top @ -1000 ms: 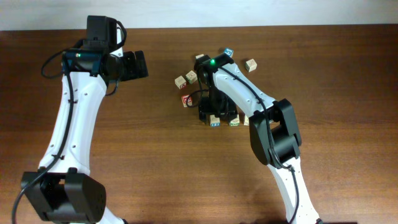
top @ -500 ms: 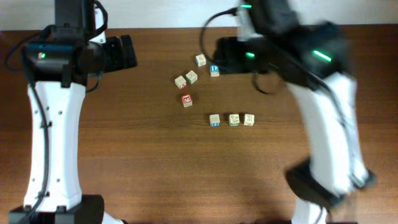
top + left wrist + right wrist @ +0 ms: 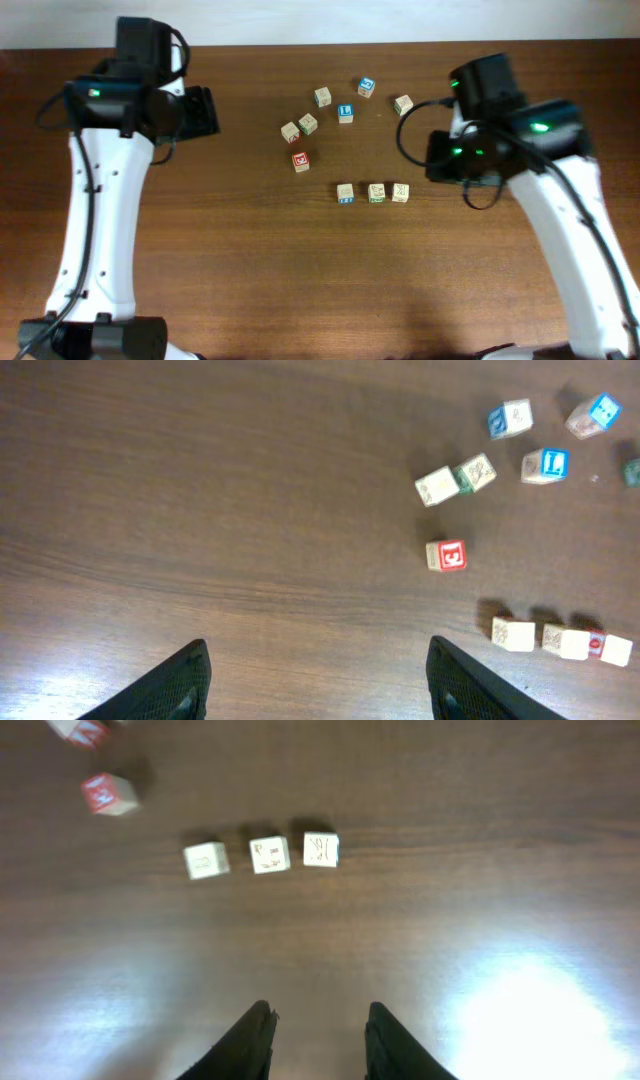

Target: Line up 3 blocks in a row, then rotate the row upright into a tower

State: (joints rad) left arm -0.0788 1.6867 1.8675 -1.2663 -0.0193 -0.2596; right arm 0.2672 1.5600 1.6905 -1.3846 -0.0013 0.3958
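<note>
Blocks (image 3: pixel 269 854): lying three in a row on the table (image 3: pixel 250 260), slight gaps between, well ahead of the right gripper (image 3: pixel 320 1020) and not touching it. Hovering there with jaws partly parted, clasping nothing. Left gripper (image 3: pixel 320 660): hanging well apart from the row, spreading wide, holding nothing.
</note>
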